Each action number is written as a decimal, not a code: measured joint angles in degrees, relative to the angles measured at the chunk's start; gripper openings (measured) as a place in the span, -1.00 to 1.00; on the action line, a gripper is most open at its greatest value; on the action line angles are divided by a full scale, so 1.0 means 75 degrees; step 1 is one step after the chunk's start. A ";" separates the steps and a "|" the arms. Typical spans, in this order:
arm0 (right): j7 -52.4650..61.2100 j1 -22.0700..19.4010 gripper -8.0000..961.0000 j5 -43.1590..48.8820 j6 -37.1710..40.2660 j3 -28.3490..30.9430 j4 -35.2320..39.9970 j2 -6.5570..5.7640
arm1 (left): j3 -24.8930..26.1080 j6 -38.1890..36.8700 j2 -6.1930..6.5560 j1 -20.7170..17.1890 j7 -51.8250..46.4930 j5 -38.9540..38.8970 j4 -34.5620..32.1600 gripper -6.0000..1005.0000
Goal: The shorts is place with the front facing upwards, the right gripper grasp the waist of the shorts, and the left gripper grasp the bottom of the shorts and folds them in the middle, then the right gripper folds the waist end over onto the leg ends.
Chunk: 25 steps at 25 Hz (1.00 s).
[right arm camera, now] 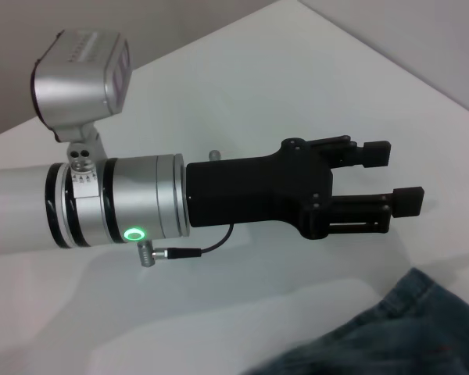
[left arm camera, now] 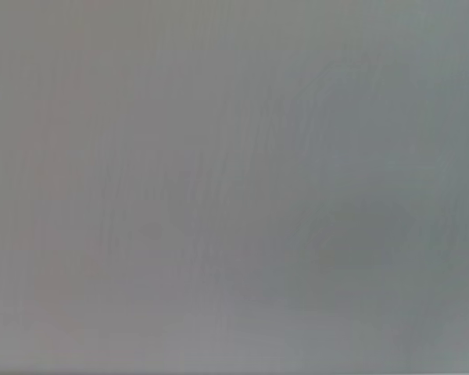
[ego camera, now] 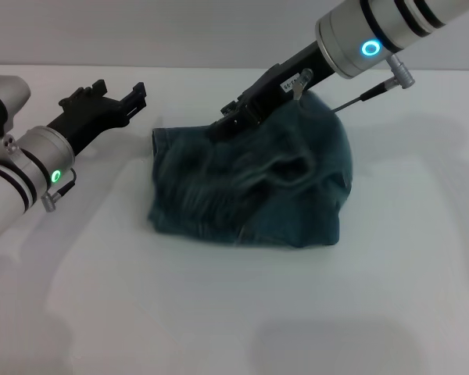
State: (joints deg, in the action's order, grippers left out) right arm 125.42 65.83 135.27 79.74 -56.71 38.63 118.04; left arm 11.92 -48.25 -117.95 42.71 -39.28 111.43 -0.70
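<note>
Shorts (ego camera: 250,187) lie bunched in a compact, roughly square heap at the middle of the white surface (ego camera: 234,312), not spread flat; several layers of denim sit one on another, so the lengthwise fold looks done and the second fold, waist over leg ends, looks under way or nearly finished. Waistband and cuffs cannot be told apart in the heap.

Right gripper (ego camera: 228,123) is down at the far edge of the heap, its black body over the fabric with a hump of cloth raised beside it. Whether its fingers are pinching denim or have let go cannot be told: the tips are hidden against the dark cloth.

Left gripper (ego camera: 133,97) is off the garment, raised over bare surface just beside the heap's far left corner. Right wrist view shows its fingers (right arm camera: 406,199) spread apart and empty, a corner of denim below.

Left wrist view shows only featureless grey.

Judgement: what is left is to lay the top layer flat, release and withdraw the right arm. Heap is rumpled; edges not squared.
</note>
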 joint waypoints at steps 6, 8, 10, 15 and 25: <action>-0.0054 -0.0069 0.20 0.0002 0.0028 -0.0054 0.0133 0.0016 | -0.0025 -0.0034 -0.0008 -0.0012 0.0003 0.0025 0.0043 0.50; -0.0071 -0.0207 0.27 -0.0006 -0.0090 -0.0059 0.0269 0.0021 | -0.0037 -0.0052 -0.0009 -0.0012 0.0003 0.0029 0.0066 0.50; -0.0081 -0.0488 0.35 -0.0045 -0.0332 -0.0023 0.0538 0.0040 | -0.0146 -0.0231 -0.0006 -0.0012 -0.0004 0.0033 0.0159 0.50; -0.0108 -0.1766 0.39 -0.0843 -0.1418 0.0061 0.1348 0.0060 | -0.0339 -0.0946 -0.0002 -0.0090 -0.0117 0.0037 0.0380 0.50; -0.1560 -0.4075 0.39 -0.3338 -0.2808 0.1812 0.1405 -0.0064 | -0.1608 -0.2455 -0.0026 -0.0106 -0.1613 0.0054 0.0741 0.50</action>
State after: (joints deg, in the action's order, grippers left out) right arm 113.71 35.27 110.23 58.68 -43.12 49.17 117.56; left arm -0.14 -66.66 -118.15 41.91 -51.38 111.83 4.86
